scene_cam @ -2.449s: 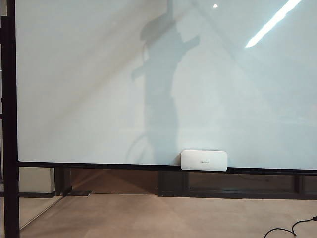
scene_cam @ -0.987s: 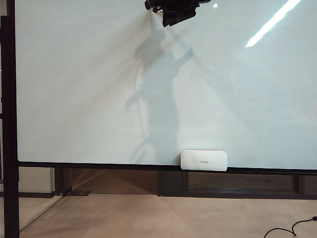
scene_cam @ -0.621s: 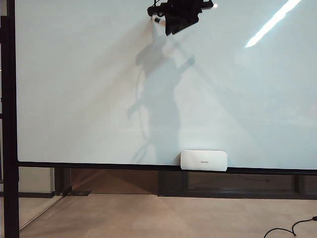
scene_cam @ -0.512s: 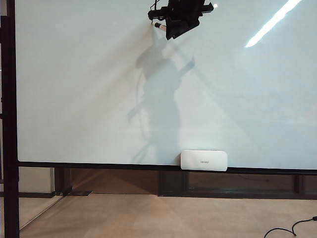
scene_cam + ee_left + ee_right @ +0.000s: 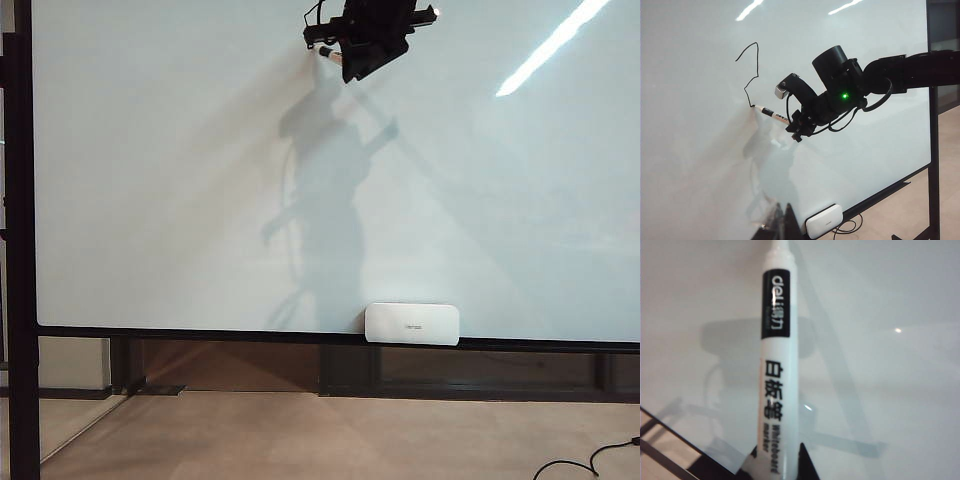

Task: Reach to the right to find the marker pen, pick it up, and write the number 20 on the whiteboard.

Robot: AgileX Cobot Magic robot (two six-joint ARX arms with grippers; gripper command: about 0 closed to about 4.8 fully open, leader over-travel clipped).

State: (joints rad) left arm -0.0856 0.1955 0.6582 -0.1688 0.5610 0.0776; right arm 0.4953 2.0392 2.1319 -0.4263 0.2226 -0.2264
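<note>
Right gripper (image 5: pixel 796 127) clamped on marker pen (image 5: pixel 771 113), tip touching whiteboard (image 5: pixel 150 180) near top edge; left gripper barely seen

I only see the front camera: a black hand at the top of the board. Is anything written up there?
Observer: Yes. The left wrist view shows a crooked black line on the whiteboard, with the marker pen tip at its lower end.
Operator: Who holds the pen?
Observer: The right hand, shut on it; its barrel reads "deli".
Operator: And the other hand?
Observer: The left hand is only a dark sliver at its camera's edge; open or shut, I cannot tell.
</note>
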